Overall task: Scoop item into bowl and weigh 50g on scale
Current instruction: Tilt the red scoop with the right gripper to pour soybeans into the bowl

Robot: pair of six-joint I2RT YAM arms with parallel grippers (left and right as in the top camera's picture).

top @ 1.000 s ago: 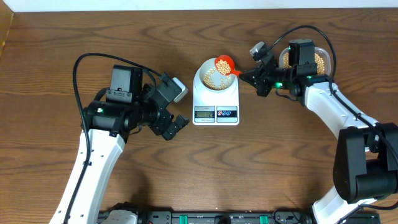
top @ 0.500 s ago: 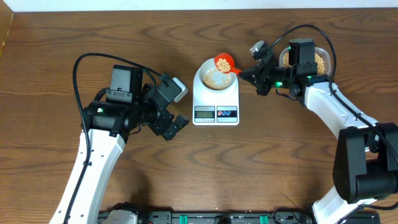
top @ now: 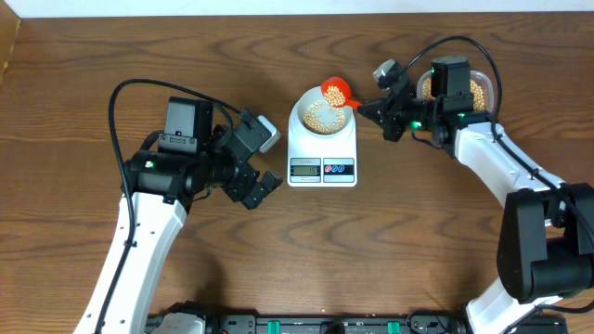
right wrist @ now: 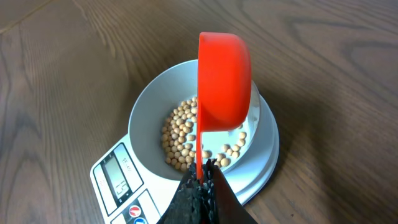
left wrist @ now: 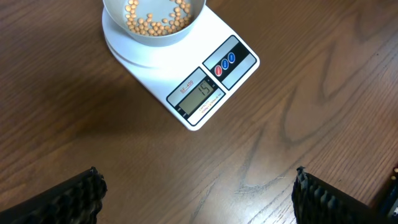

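Note:
The white scale (top: pixel 322 148) stands mid-table with the pale bowl (top: pixel 307 122) on it, holding tan beans (top: pixel 320 115). My right gripper (top: pixel 364 107) is shut on the handle of a red scoop (top: pixel 334 93), held tilted over the bowl's far-right rim. In the right wrist view the scoop (right wrist: pixel 224 81) is turned on its side above the beans (right wrist: pixel 183 140) in the bowl (right wrist: pixel 146 115). In the left wrist view the scale's (left wrist: pixel 211 87) screen reads about 15. My left gripper (top: pixel 258 190) is open and empty, left of the scale; it also shows in the left wrist view (left wrist: pixel 196 193).
A clear plastic tub (top: pixel 479 90) of more beans sits at the back right, behind my right arm. Bare wooden tabletop surrounds the scale.
The red scoop has barely moved. The left arm has not moved.

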